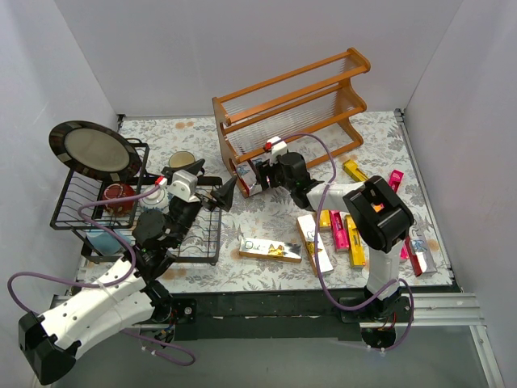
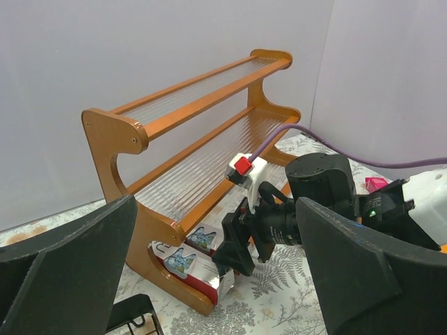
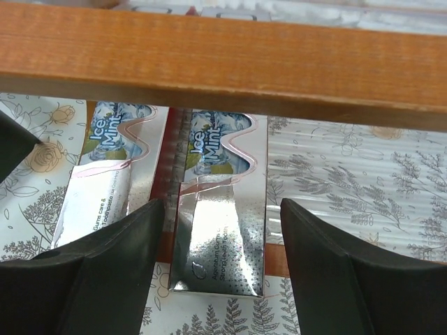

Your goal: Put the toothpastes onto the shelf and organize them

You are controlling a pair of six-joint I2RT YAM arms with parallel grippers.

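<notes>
Right gripper is straddling the silver toothpaste carton, jaws apart and not gripping, lining it up beside its twin carton on the shelf bottom tier; left gripper is idling wide open.

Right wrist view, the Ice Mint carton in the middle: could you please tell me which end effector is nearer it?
Right. The right end effector straddles the carton, a finger either side; the left end effector hangs apart, left of the shelf, by the wire rack.

plate, mug, wire rack
</notes>
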